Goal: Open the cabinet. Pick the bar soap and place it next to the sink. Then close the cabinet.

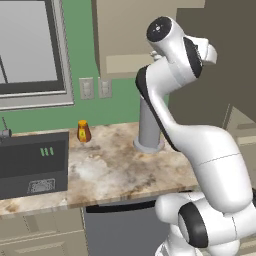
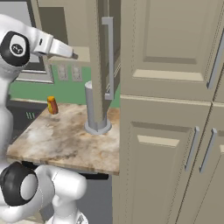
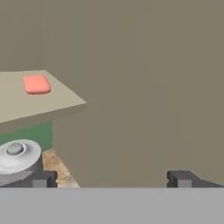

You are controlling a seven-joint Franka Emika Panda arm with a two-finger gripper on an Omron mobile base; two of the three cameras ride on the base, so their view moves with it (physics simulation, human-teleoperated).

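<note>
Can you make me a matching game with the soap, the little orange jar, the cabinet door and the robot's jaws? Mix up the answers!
Things:
1. bar soap
2. orange jar
3. cabinet door
4. gripper

Places or states:
A. swung open, seen edge-on
B. lying flat on the cabinet's bottom shelf
C. jaws wide apart, holding nothing
D. standing on the stone counter near the green wall

Pairs: 1-B, 2-D, 3-A, 4-C

Cabinet interior behind arm
</note>
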